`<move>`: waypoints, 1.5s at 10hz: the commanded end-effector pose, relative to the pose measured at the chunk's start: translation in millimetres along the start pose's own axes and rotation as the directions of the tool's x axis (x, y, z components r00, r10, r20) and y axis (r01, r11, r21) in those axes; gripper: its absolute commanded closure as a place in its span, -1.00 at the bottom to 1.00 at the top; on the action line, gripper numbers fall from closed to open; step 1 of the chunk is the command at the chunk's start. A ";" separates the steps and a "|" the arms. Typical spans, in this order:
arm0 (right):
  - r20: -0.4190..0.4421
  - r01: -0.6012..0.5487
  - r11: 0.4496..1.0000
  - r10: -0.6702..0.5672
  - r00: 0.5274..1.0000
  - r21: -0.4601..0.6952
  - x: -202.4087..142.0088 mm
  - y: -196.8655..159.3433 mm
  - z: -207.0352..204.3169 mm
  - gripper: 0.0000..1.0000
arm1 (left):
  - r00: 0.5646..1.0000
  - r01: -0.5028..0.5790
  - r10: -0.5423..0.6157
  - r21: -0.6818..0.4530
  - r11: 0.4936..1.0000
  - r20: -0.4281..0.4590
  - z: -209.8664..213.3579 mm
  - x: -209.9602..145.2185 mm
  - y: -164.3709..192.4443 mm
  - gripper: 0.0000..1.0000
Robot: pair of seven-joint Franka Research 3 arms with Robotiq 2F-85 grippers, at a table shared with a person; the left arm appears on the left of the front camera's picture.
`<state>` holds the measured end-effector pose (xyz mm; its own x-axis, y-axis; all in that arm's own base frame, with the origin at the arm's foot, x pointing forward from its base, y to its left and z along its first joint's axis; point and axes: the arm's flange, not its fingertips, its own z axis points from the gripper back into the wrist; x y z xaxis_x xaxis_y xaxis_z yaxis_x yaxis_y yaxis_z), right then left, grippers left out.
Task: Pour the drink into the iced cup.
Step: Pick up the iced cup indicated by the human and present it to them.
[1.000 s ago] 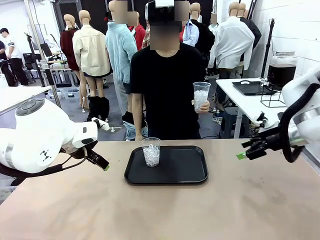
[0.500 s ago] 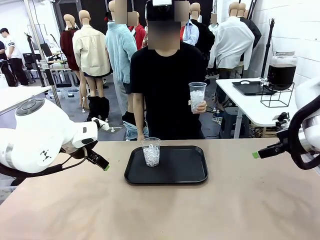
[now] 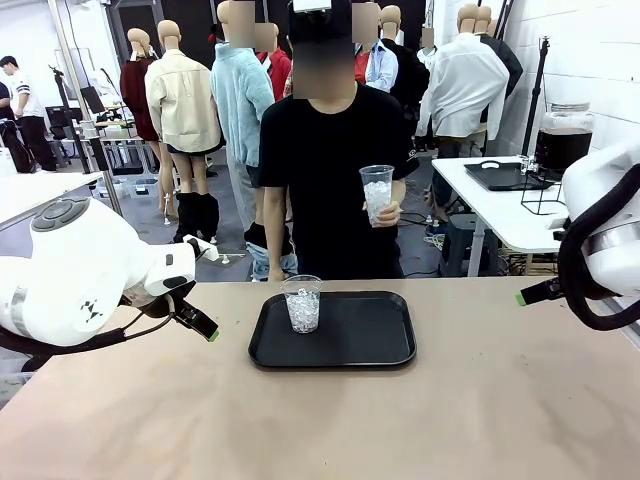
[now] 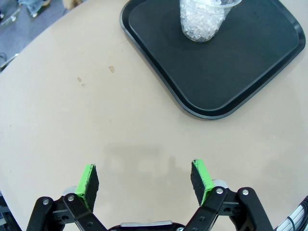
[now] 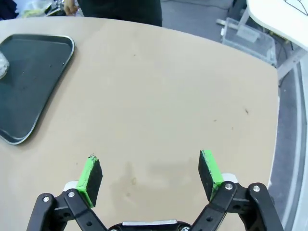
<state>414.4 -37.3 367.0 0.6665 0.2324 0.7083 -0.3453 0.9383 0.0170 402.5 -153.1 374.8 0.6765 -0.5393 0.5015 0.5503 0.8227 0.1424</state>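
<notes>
An iced cup (image 3: 302,303), clear plastic and full of ice, stands on the left half of a black tray (image 3: 350,340). The left wrist view has the same cup (image 4: 202,19) and tray (image 4: 231,72) ahead of it. A person behind the table holds a second clear cup of ice (image 3: 377,192) at chest height. The drink (image 3: 562,148) is dark liquid in a glass dispenser jar on a white table at the back right. My left gripper (image 3: 205,328) (image 4: 144,179) hangs open to the left of the tray. Out at the table's right edge, my right gripper (image 3: 524,297) (image 5: 150,172) is open too.
The tan table (image 3: 400,420) is bare apart from the tray (image 5: 29,72). A second black tray (image 3: 505,176) and a wire stand lie on the back white table (image 3: 500,215). The table's right edge (image 5: 278,96) drops to the floor beside my right gripper.
The person's hand has carried the held cup of ice left, toward their chest. My right gripper has drawn back to the right. The left arm has stayed still.
</notes>
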 end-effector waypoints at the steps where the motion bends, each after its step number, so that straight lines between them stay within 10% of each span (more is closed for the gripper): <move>1: -0.073 0.008 1.000 -0.008 0.997 0.002 -2.1 16.3 44.4 -1.00 | 1.000 -0.004 0.004 0.000 1.000 0.002 0.7 -0.6 1.6 -1.00; 15: -0.019 -0.005 1.000 0.005 1.000 0.003 3.4 2.4 -1.9 -1.00 | 1.000 -0.004 0.004 0.000 1.000 0.002 0.7 -0.6 1.6 -1.00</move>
<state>419.2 -32.2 370.5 0.6860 0.2463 0.6847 -0.3506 0.9364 0.0144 402.5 -153.1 374.8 0.6765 -0.5393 0.5015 0.5503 0.8227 0.1424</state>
